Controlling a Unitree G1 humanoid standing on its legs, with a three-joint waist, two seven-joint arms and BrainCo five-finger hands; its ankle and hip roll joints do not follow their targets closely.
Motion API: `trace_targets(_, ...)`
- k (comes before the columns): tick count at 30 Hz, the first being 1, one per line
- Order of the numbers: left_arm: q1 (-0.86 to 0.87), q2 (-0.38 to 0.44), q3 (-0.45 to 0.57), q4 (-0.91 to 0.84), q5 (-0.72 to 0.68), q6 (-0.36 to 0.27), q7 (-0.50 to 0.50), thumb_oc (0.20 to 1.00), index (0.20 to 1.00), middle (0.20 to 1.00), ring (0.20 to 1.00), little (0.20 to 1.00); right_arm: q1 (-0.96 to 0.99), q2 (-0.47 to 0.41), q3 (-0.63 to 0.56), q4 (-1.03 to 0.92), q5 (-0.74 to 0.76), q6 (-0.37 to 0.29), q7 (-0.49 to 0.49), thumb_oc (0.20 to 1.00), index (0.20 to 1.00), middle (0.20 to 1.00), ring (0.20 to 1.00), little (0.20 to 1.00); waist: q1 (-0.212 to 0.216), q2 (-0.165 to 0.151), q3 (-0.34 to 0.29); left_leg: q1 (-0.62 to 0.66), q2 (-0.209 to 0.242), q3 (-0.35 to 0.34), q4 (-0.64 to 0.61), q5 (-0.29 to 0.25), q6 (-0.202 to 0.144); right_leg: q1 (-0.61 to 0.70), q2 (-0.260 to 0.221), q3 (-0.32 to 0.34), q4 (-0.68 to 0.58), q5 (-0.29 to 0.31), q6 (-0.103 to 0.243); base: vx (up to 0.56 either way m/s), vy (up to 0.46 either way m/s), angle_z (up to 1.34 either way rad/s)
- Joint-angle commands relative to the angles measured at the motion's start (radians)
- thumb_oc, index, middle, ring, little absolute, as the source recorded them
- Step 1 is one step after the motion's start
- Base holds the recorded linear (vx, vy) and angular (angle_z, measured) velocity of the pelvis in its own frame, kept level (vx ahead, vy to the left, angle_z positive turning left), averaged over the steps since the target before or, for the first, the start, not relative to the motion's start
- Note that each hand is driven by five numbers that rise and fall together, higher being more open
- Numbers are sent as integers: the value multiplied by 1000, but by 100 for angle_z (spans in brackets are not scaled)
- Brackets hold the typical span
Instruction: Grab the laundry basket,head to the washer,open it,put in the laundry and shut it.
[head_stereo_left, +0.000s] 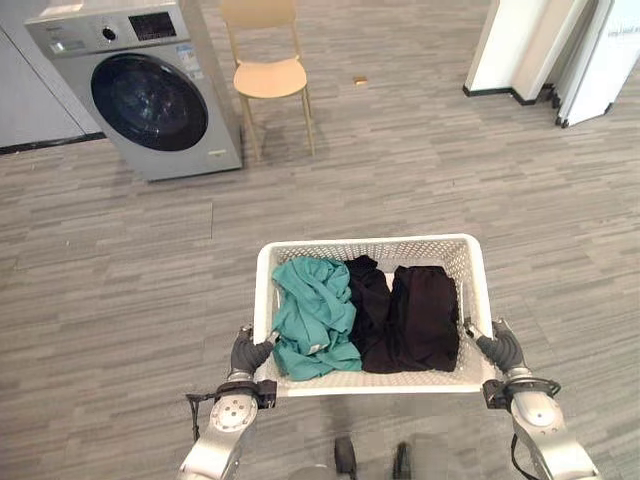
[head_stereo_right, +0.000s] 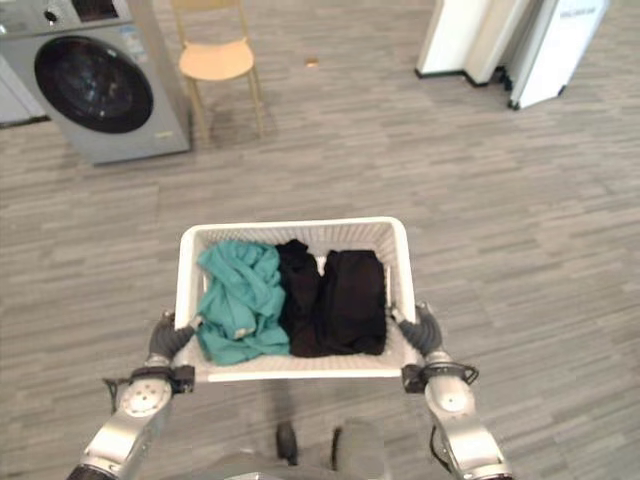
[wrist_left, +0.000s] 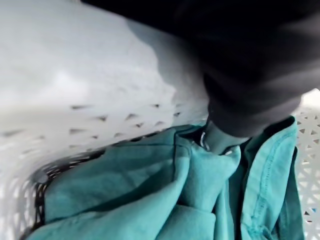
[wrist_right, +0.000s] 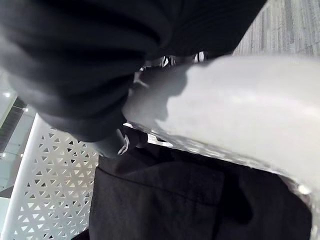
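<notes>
A white laundry basket (head_stereo_left: 470, 262) is held off the floor in front of me. My left hand (head_stereo_left: 247, 353) grips its left rim and my right hand (head_stereo_left: 501, 350) grips its right rim, fingers curled over the edge. Inside lie a teal garment (head_stereo_left: 313, 315) on the left and black clothes (head_stereo_left: 405, 315) on the right. In the left wrist view the teal garment (wrist_left: 165, 195) lies under the basket rim (wrist_left: 90, 95). The grey washer (head_stereo_left: 150, 85) stands at the far left, its round dark door (head_stereo_left: 150, 100) shut.
A light wooden chair (head_stereo_left: 268, 72) stands just right of the washer. White panels (head_stereo_left: 545, 50) stand at the far right. A small brown object (head_stereo_left: 360, 80) lies on the grey wood-look floor (head_stereo_left: 420, 170) just right of the chair.
</notes>
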Motion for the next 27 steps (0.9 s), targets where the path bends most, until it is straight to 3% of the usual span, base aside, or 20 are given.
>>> trace_targets(1, 17, 13, 40, -95, -26, -101, -62, 200, 200, 200, 200, 200, -58, -20, -18, -39, 48, -85, 55, 200, 200, 200, 200, 200, -21, -4, -8, 55, 46, -66, 65, -94, -75, 94, 40, -25, -382, 275, 44, 479, -112, 25)
trace_targets(4, 14, 11, 41, -88, -20, -111, -68, 200, 200, 200, 200, 200, -48, -26, -24, -41, 38, -85, 60, 200, 200, 200, 200, 200, -32, -5, -13, 103, 47, -103, 78, -127, -86, 85, 30, -19, -399, 288, 48, 469, -153, 25)
trace_targets(6, 15, -3, 30, -80, -18, -110, -72, 200, 200, 200, 200, 200, -43, -17, -25, -38, 46, -91, 62, 200, 200, 200, 200, 200, -38, -4, -25, 122, 56, -114, 92, -126, -102, 102, 30, -7, -383, 302, 30, 409, -175, 53)
trace_targets(8, -1, -12, 10, -72, -33, -112, -78, 200, 200, 200, 200, 200, -34, -25, -44, -36, 62, -101, 54, 200, 200, 200, 200, 200, -45, 4, -38, 65, 99, -126, 280, -30, -163, 156, 28, -30, -376, 304, -1, 426, -297, 75)
trace_targets(11, 6, -14, 9, -81, -43, -107, -84, 200, 200, 200, 200, 200, -28, -40, -57, -39, 75, -104, 47, 200, 200, 200, 200, 200, -32, -22, -27, -54, 155, -74, 544, 82, -172, 236, 22, -44, -389, 263, -50, 309, -264, 70)
trace_targets(13, 10, -14, 6, -82, -49, -106, -89, 200, 200, 200, 200, 200, -25, -48, -60, -37, 74, -96, 44, 200, 200, 200, 200, 200, -12, -29, -17, -120, 154, -37, 603, 32, -148, 289, 30, -39, -402, 233, -62, 264, -163, -5)
trace_targets(15, 9, -16, 5, -79, -53, -104, -88, 200, 200, 200, 200, 200, -25, -51, -62, -38, 74, -92, 43, 200, 200, 200, 200, 200, -2, -37, -17, -170, 137, -22, 601, 15, -139, 307, 23, -35, -408, 224, -60, 221, -73, -16)
trace_targets(16, 12, -16, 7, -77, -54, -102, -86, 200, 200, 200, 200, 200, -18, -53, -66, -43, 76, -88, 42, 200, 200, 200, 200, 200, 9, -42, -16, -221, 131, 4, 571, -7, -131, 331, 18, -40, -412, 208, -55, 467, -68, -4)
trace_targets(17, 18, -18, 8, -79, -49, -99, -89, 200, 200, 200, 200, 200, -8, -55, -70, -46, 73, -85, 42, 200, 200, 200, 200, 200, 22, -37, -13, -255, 138, 44, 464, -28, -124, 371, 19, -47, -416, 178, -44, 364, -32, 2)
trace_targets(18, 19, -18, 8, -80, -49, -99, -89, 200, 200, 200, 200, 200, -7, -55, -70, -46, 73, -85, 42, 200, 200, 200, 200, 200, 23, -37, -13, -252, 137, 45, 461, -28, -124, 372, 17, -47, -416, 178, -43, 518, 39, 5)
trace_targets(19, 31, -20, 19, -81, -47, -95, -86, 200, 200, 200, 200, 200, -11, -54, -66, -42, 64, -84, 39, 200, 200, 200, 200, 200, 45, -20, -14, -294, 143, 69, 289, 38, -138, 420, 36, -50, -418, 144, -34, 291, 34, -7)
trace_targets(20, 31, -20, 19, -82, -47, -95, -86, 200, 200, 200, 200, 200, -11, -54, -66, -42, 64, -84, 39, 200, 200, 200, 200, 200, 45, -21, -13, -288, 139, 70, 280, 42, -138, 422, 34, -49, -418, 143, -33, 562, 80, -18)
trace_targets(21, 41, -27, 29, -87, -51, -91, -80, 200, 200, 200, 200, 200, -15, -52, -62, -35, 55, -82, 33, 200, 200, 200, 200, 200, 68, -4, -15, -325, 149, 58, 147, 112, -155, 460, 55, -41, -416, 114, -32, 293, 47, -26)
trace_targets(22, 42, -27, 30, -88, -50, -91, -80, 200, 200, 200, 200, 200, -15, -52, -61, -34, 55, -83, 33, 200, 200, 200, 200, 200, 67, -9, -13, -315, 142, 58, 137, 113, -156, 464, 49, -42, -412, 106, -31, 610, 105, -36)
trace_targets(23, 44, -29, 33, -89, -52, -89, -80, 200, 200, 200, 200, 200, -20, -48, -62, -31, 50, -79, 32, 200, 200, 200, 200, 200, 79, -6, -18, -355, 162, 75, 60, 141, -165, 507, 57, -36, -409, 82, -27, 350, 59, -26)
trace_targets(27, 54, -28, 41, -93, -47, -87, -86, 200, 200, 200, 200, 200, -14, -43, -66, -28, 45, -74, 38, 200, 200, 200, 200, 200, 93, -7, -35, -362, 171, 107, 50, 178, -165, 558, 47, -15, -393, 53, -17, 501, 132, -17)
